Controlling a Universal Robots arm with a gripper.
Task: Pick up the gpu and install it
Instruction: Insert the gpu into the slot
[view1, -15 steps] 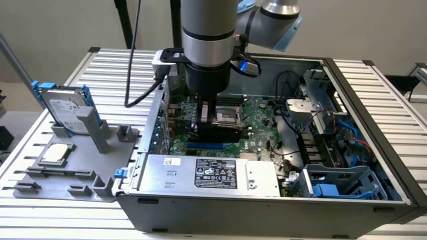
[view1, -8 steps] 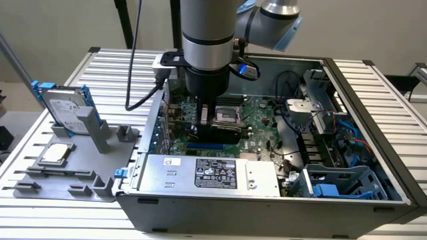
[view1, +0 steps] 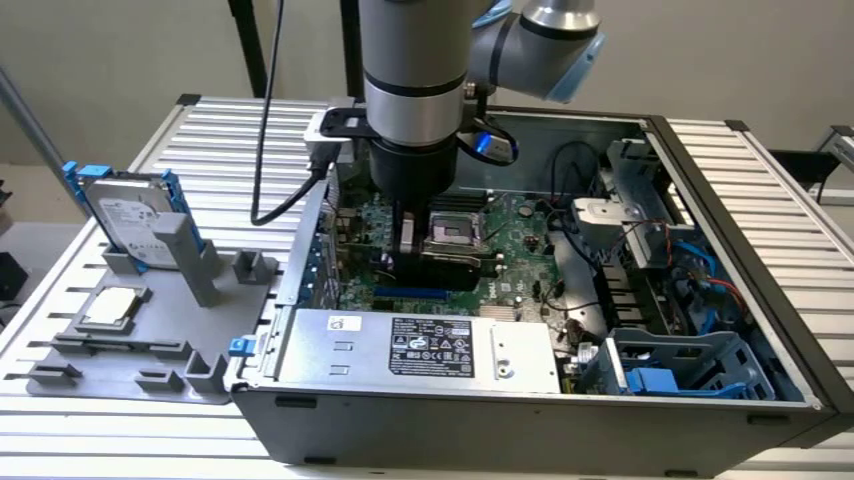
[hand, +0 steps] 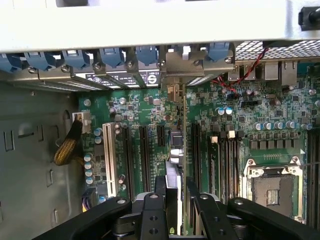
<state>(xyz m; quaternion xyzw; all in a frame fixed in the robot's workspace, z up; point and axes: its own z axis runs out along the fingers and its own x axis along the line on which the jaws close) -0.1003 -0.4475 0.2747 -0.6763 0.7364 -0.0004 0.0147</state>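
Grip finding: my black gripper (hand: 176, 219) is clamped on the thin green-and-black gpu card (hand: 173, 184), held edge-on over the long black expansion slots (hand: 144, 150) of the green motherboard (hand: 225, 125); for sound seating I judge its edge must run parallel to the slot, pressed straight down, never tilted.

We have the PC case (view1: 534, 430) on the bench (view1: 787, 150), fixture tray (view1: 107, 372) just beside it at the exterior view's left. On the tray: hard drive (view1: 130, 215) upright at the back, CPU chip (view1: 112, 306) flat before it. In the case: gripper (view1: 416, 245) over the motherboard (view1: 527, 225), gpu (hand: 175, 150) edge-on between its fingers (hand: 152, 215) beside the CPU socket (hand: 272, 187); power supply (view1: 427, 345) along the near wall.
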